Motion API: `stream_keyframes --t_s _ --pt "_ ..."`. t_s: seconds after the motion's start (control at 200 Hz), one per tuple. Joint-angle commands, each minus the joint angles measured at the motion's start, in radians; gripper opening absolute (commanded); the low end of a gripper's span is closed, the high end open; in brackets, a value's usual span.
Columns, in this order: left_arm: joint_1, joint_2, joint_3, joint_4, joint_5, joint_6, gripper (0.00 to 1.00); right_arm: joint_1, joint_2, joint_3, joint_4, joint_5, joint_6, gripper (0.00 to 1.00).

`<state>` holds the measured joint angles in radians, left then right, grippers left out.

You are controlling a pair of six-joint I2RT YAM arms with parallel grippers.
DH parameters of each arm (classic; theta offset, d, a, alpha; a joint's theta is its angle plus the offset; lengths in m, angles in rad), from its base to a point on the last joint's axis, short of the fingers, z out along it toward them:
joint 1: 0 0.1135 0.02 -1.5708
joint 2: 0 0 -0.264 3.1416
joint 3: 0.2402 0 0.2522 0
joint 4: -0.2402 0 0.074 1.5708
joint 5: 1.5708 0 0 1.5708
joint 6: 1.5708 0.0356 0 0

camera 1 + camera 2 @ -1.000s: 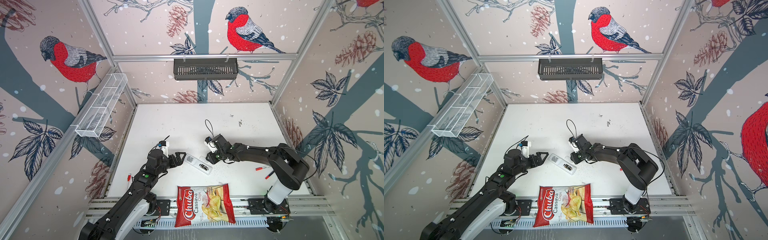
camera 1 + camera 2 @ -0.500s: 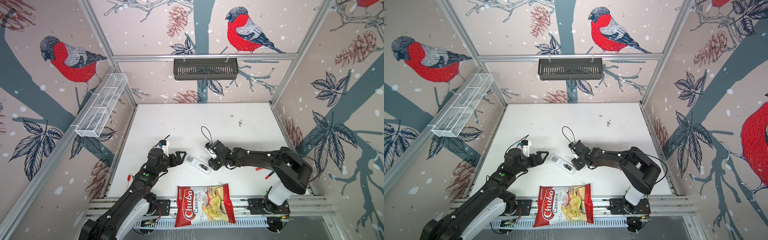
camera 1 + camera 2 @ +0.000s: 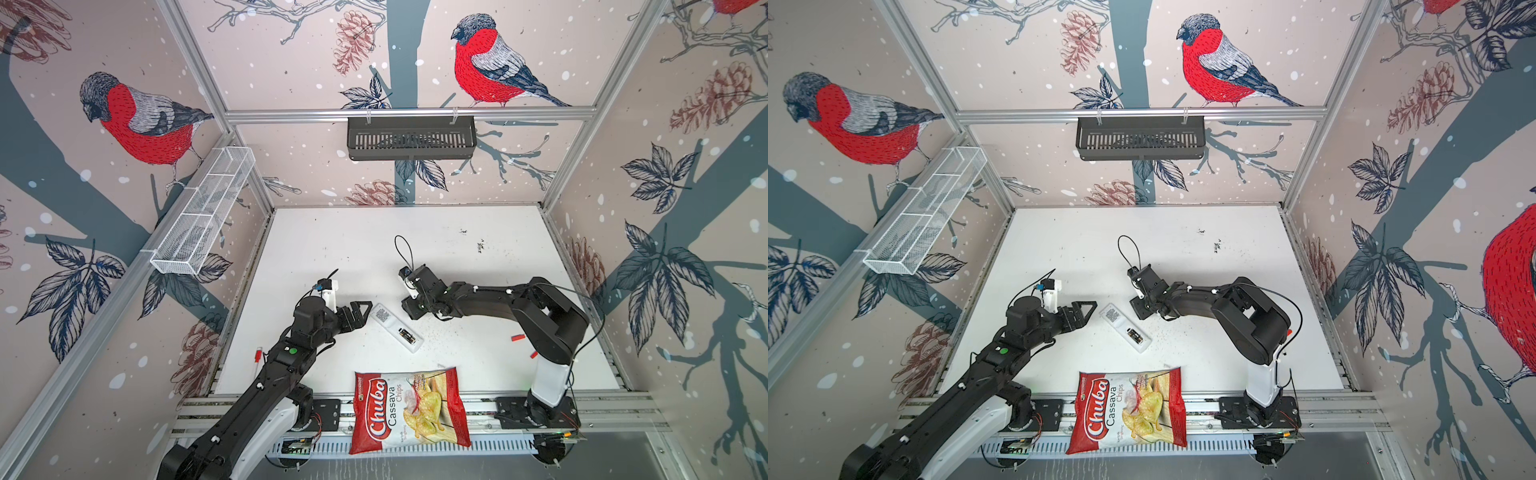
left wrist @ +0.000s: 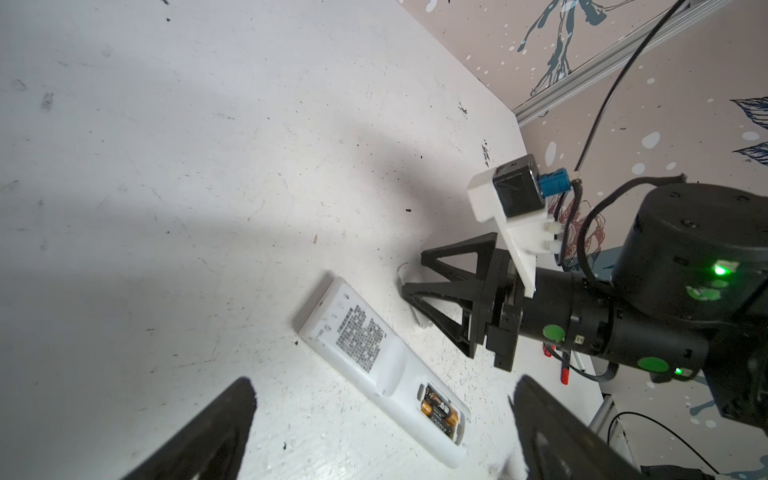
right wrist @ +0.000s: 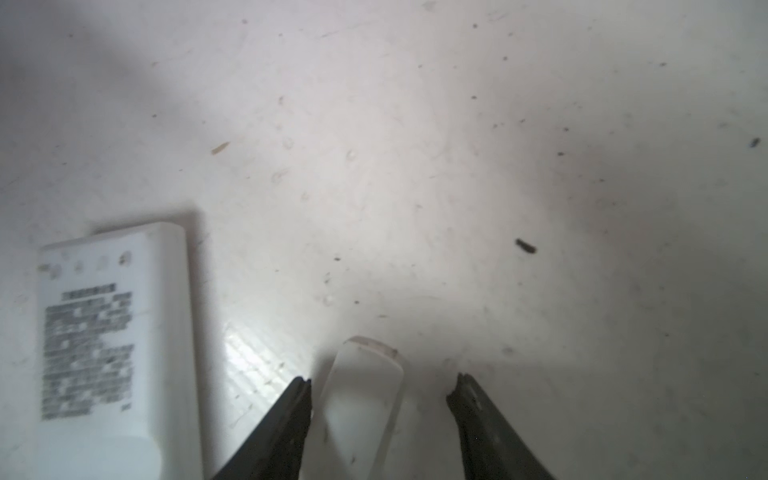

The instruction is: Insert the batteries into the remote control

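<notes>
Remote control [image 3: 395, 327]: back-up on the white table [image 3: 353, 249], diagonal, between both grippers.
Right gripper [image 5: 381, 384]: fingers parted, straddling a translucent battery cover [image 5: 361, 399] lying flat.
Left gripper [image 3: 363, 315]: fingers spread wide, empty, just beside the remote's label end.
Batteries [image 4: 439, 409]: side by side in the open compartment.
Chuba chips bag [image 3: 409, 407]: front edge, apart.

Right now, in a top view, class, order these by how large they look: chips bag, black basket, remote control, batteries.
Largest first:
chips bag
black basket, on the far wall, so its true rank against the bag is unsure
remote control
batteries, seated in the remote's open compartment
</notes>
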<state>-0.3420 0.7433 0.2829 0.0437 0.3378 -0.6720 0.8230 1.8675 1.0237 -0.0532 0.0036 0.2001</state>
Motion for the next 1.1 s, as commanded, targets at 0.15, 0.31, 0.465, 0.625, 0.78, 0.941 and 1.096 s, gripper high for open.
stream_keyframes --t_s 0.15,0.31,0.465,0.625,0.78,0.941,1.096 --pt "0.005 0.029 0.019 0.019 0.007 0.024 0.97 -0.097 -0.025 -0.048 -0.143 0.030 -0.045 0.59" --pt "0.006 0.053 0.030 0.027 0.010 0.032 0.97 -0.186 -0.057 -0.087 -0.169 0.048 0.005 0.59" --pt "0.006 0.069 0.035 0.035 0.016 0.033 0.97 -0.254 -0.111 -0.117 -0.180 0.009 0.065 0.59" --pt "0.008 0.065 0.032 0.037 0.015 0.034 0.97 -0.260 -0.086 -0.094 -0.201 0.003 0.048 0.60" --pt "0.007 0.040 0.030 0.021 0.009 0.031 0.97 -0.256 -0.033 -0.042 -0.263 0.052 0.046 0.60" --pt "0.008 0.023 0.033 0.021 0.016 0.028 0.97 -0.225 -0.082 -0.092 -0.309 0.114 0.133 0.60" --pt "0.007 0.033 0.039 0.043 0.045 0.031 0.97 -0.151 -0.147 -0.143 -0.372 0.162 0.232 0.60"
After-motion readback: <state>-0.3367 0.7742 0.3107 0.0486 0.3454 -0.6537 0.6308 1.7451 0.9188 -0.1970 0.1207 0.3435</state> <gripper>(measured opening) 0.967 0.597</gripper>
